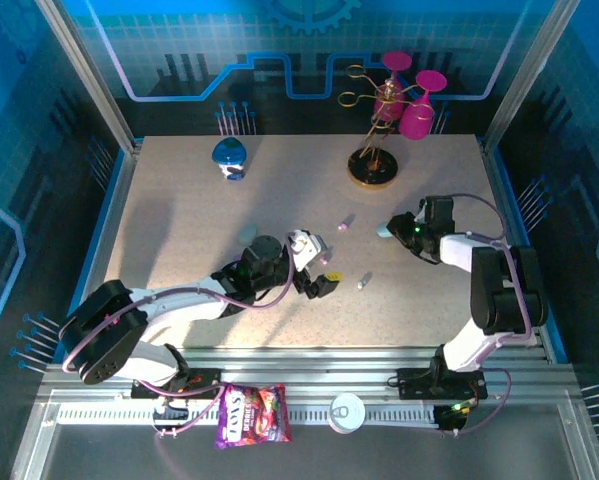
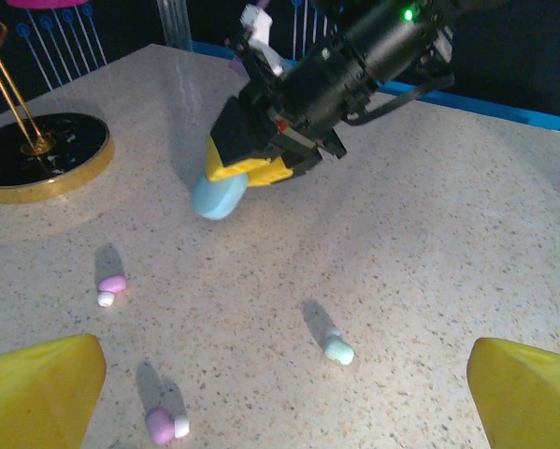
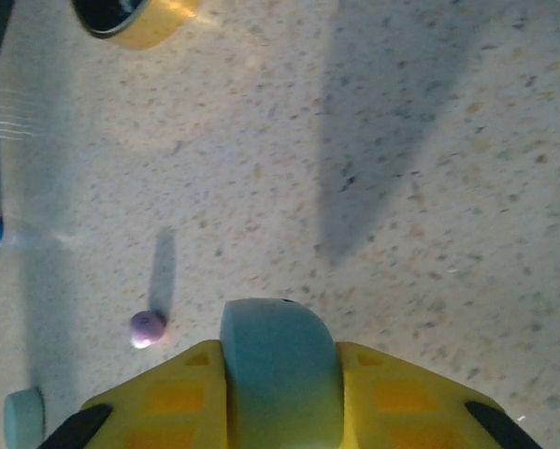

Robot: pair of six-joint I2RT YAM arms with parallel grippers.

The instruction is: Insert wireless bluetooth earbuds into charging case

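Pick-up: my right pincer [image 3: 280, 404] grips the pale-blue pebble-shaped case [image 3: 278, 351]; my wide-open left pincer [image 2: 284, 379] next needs lowering onto the pale-blue stick-shaped earbud [image 2: 337, 349].

The table [image 2: 429, 234] top is matt and finely speckled, like stone, and the lilac earbud [image 2: 111, 288] and the pale blue case [image 3: 280, 374] are of smooth plastic with a soft sheen. In the top view the stand base [image 1: 364, 175] at 1 o'clock is glossy black with a shiny golden metal rim, and the candy bag [image 1: 252, 414] at 6 o'clock is glossy foil.
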